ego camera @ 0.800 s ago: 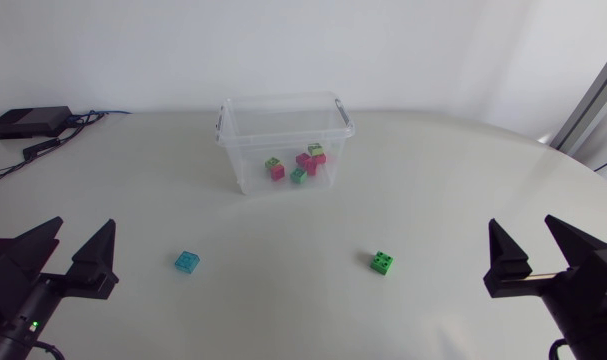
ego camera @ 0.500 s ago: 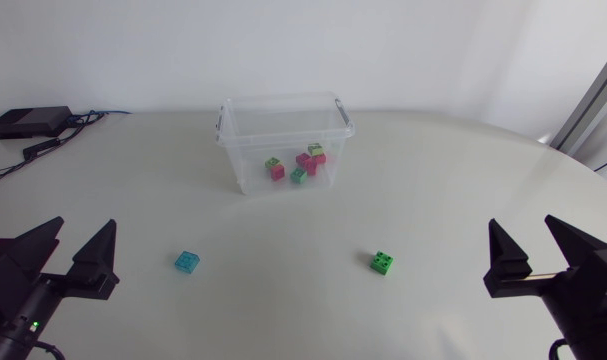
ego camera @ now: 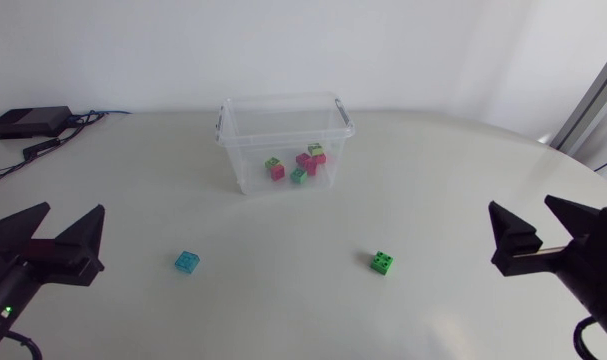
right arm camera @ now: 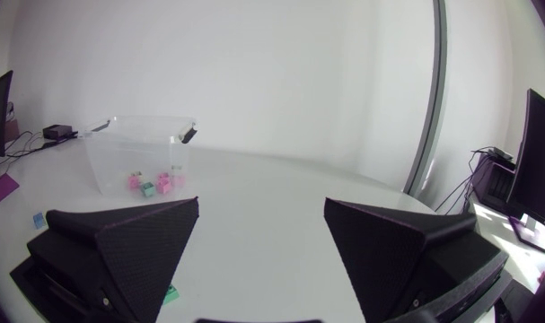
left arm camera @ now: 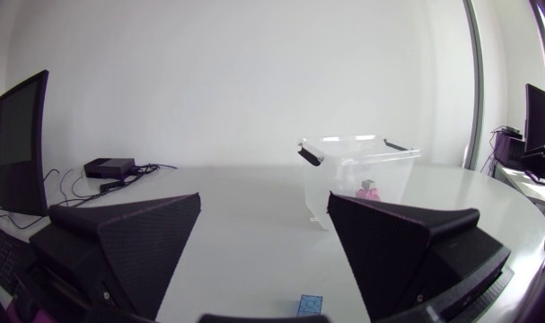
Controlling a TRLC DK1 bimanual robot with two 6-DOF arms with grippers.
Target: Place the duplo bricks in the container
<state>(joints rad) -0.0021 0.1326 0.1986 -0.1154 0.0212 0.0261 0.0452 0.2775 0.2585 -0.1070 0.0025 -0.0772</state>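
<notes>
The clear container stands at the far middle of the table, lid off, with pink and green bricks on its floor. Two more lie out on the table: a blue brick toward the left and a green brick toward the right, well apart from each other and from the container. The left gripper is at the left edge, fingers spread wide with nothing between them. The right gripper is at the right edge and spread just as wide, also empty. A black box sits at the far left.

Bricks in container, left brick and right brick before it
</notes>
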